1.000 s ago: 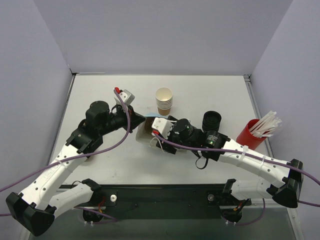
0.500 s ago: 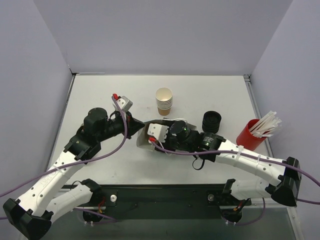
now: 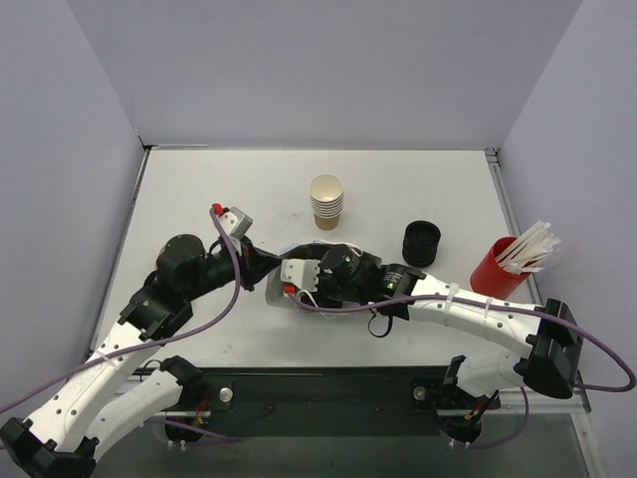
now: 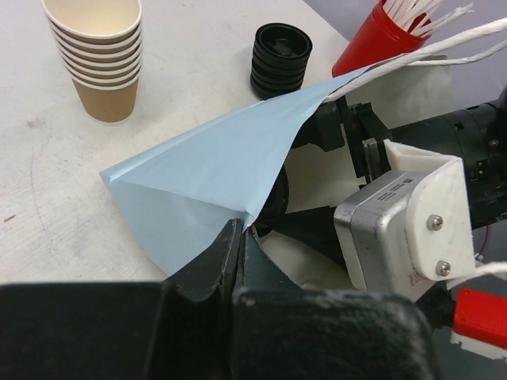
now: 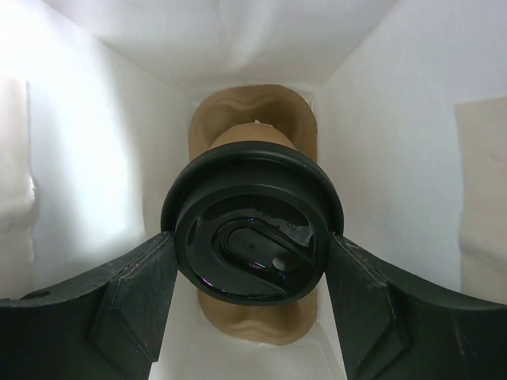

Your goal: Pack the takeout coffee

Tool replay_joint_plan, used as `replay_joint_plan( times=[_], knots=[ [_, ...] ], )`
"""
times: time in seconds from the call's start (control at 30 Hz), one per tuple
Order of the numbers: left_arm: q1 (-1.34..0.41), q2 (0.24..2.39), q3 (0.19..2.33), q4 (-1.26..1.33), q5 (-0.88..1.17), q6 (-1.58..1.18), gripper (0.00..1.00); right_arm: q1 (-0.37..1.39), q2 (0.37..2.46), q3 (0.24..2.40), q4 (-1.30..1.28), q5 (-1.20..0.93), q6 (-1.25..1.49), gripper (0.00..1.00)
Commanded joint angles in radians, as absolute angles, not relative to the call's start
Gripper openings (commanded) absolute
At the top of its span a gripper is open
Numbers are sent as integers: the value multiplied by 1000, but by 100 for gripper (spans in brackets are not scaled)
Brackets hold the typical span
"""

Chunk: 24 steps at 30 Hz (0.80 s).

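Note:
The takeout coffee (image 5: 252, 233) is a tan cup with a black lid, lying inside a paper bag (image 4: 214, 174) that is light blue outside and white inside. My right gripper (image 5: 252, 253) reaches into the bag's mouth, its fingers (image 5: 135, 293) pressed against both sides of the lid. A tan moulded piece (image 5: 253, 107) lies at the bag's far end behind the cup. My left gripper (image 4: 240, 229) is shut on the bag's edge and holds the mouth open. In the top view the left gripper (image 3: 261, 267) meets the right wrist (image 3: 299, 271) at the bag (image 3: 275, 289).
A stack of lidless tan cups (image 3: 326, 199) stands behind the bag. A stack of black lids (image 3: 421, 242) sits to the right, and a red cup of white wrapped straws (image 3: 498, 267) stands further right. Grey walls enclose the table (image 3: 199, 179).
Both arms and the bag have shifted left and nearer to the bases. The right gripper has gone deeper into the bag with the coffee.

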<state>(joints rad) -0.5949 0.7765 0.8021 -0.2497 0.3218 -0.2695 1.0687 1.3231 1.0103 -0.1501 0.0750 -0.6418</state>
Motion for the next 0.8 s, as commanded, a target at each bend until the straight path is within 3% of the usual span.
replay_joint_plan(
  times=[0.0,0.33,0.77],
  knots=[
    [-601,710,773,-207,295,-334,0,1077,1309,988,-107,100,-678,37],
    [-617,588,670,-167,232,-406,0,1092,1327,948,-98,81,-745,37],
    [-634,598,663,-173,276,-356,0,1143,1382,1029,-80,181,-862,37]
  ],
)
